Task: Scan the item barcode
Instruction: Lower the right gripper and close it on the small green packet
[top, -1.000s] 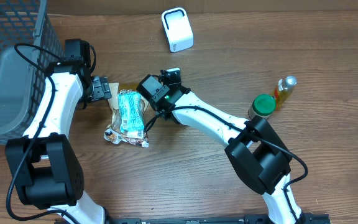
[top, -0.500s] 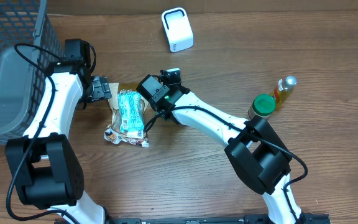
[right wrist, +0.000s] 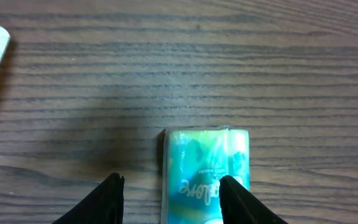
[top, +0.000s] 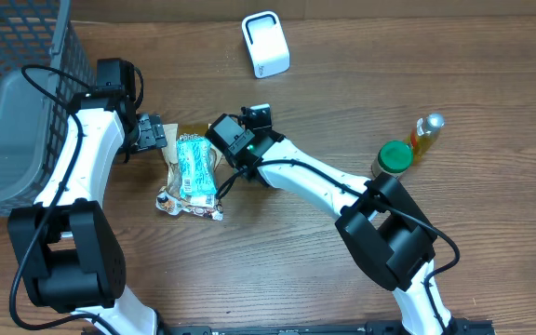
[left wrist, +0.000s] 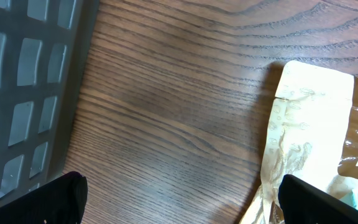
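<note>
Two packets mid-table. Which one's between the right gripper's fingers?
The small teal packet, lying on the bare table. It sits between the fingers of the right gripper; the bare table is underneath.

Left tool [left wrist: 182, 190] spread wide (jaws at their fullest), right tool [right wrist: 171, 190] half parted, only the right wrist low

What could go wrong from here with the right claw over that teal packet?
The right claw straddles the packet off-centre, with a gap on one side only, so closing may shove or twist it. The packet lies on the bare table, and might get pinched or dragged along. The scanner stands well away, so a weak grip could drop the packet on the way.
</note>
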Available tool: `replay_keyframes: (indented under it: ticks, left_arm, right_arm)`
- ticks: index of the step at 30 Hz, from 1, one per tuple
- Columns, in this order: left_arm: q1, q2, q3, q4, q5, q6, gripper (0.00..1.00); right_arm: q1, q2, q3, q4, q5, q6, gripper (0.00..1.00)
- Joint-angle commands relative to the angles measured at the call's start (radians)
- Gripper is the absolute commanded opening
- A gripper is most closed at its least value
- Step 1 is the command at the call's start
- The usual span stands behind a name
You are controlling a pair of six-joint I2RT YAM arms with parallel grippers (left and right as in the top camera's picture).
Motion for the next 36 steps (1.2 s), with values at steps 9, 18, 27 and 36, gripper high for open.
replay_keyframes:
  ticks: [9,18,27,36]
  left_arm:
    - [-0.004,-0.001,0.006,0.002,-0.013,0.004,1.00]
    - [-0.004,-0.001,0.006,0.002,-0.013,0.004,1.00]
    - [-0.004,-0.001,0.006,0.002,-0.013,0.004,1.00]
    - [-0.004,-0.001,0.006,0.002,-0.013,0.004,0.99]
  right_arm:
    - [-0.003,0.005,-0.137,0.117,0.004,0.000,0.41]
    - [-0.018,0.005,-0.145,0.110,0.002,0.000,0.28]
    - [-0.018,0.005,-0.144,0.103,0.003,0.000,0.25]
    - [-0.004,-0.011,-0.071,0.099,0.019,-0.139,0.36]
